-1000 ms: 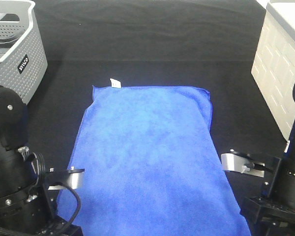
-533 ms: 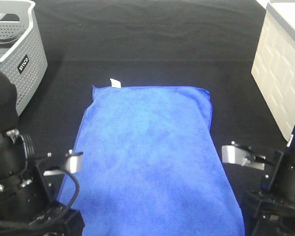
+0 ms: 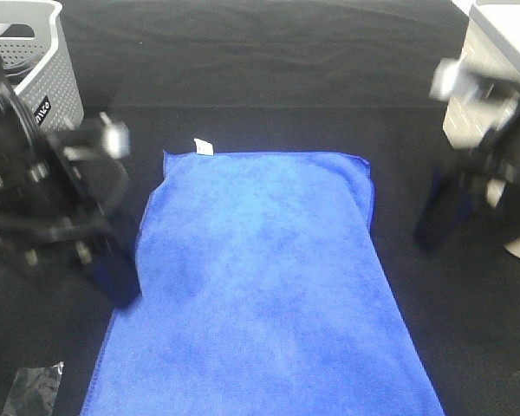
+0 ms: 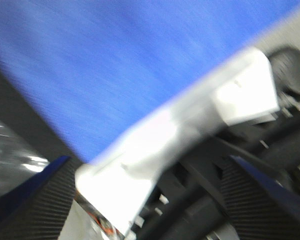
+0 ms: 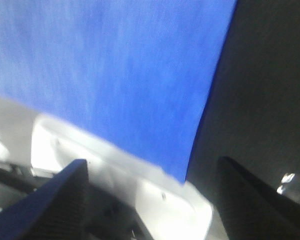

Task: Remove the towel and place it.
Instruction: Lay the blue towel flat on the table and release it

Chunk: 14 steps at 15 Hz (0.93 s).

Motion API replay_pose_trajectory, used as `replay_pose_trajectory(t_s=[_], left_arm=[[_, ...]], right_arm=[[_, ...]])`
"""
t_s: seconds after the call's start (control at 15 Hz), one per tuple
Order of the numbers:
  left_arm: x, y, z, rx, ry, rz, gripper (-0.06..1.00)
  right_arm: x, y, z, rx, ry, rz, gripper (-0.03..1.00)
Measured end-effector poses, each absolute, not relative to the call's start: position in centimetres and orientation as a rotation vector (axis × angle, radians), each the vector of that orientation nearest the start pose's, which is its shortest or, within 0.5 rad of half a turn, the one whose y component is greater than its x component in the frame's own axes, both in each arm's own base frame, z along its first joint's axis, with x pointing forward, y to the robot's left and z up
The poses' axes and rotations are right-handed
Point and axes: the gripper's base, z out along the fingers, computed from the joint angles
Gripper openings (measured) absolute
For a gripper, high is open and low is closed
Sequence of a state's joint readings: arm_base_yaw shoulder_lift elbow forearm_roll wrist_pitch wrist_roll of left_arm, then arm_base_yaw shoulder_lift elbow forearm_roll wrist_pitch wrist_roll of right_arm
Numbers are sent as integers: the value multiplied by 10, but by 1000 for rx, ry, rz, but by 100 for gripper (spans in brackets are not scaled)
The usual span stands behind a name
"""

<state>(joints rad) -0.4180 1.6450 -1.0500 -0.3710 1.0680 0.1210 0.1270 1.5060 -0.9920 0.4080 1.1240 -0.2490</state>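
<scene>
The bright blue towel (image 3: 260, 277) lies spread flat on the black table, with its small white tag (image 3: 202, 146) at the far left corner. My left gripper (image 3: 111, 270) is blurred with motion at the towel's left edge and holds nothing. My right gripper (image 3: 438, 215) is blurred too, just off the towel's right edge, and is empty. In the left wrist view the towel (image 4: 105, 65) fills the background and the gripper (image 4: 150, 160) has its fingers wide apart. In the right wrist view the towel (image 5: 115, 75) lies below the open gripper (image 5: 151, 162).
A grey perforated basket (image 3: 35, 78) stands at the far left. A white box (image 3: 494, 78) stands at the far right. A crumpled piece of clear plastic (image 3: 30, 390) lies at the near left corner. Black table surface (image 3: 269, 61) stretches beyond the towel.
Both arms have swung fast from the near edge up and away, to the towel's two sides. The towel has not moved.
</scene>
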Motion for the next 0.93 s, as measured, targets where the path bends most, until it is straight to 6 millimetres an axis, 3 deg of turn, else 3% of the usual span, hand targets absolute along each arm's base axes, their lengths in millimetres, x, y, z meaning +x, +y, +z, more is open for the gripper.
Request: replay_pose_trajectory(t_s=[0.13, 0.4, 0.73, 0.93], left_arm=[[290, -120, 226, 467, 3023, -486, 77], [358, -96, 232, 372, 2923, -462, 77], [423, -102, 224, 312, 2824, -566, 77], [460, -110, 201, 304, 2799, -590, 77]], right_arm=[[287, 45, 255, -201, 2948, 624, 71], [353, 39, 263, -253, 2901, 620, 71], [425, 40, 240, -281, 2871, 608, 71], [455, 40, 214, -282, 2880, 612, 71]])
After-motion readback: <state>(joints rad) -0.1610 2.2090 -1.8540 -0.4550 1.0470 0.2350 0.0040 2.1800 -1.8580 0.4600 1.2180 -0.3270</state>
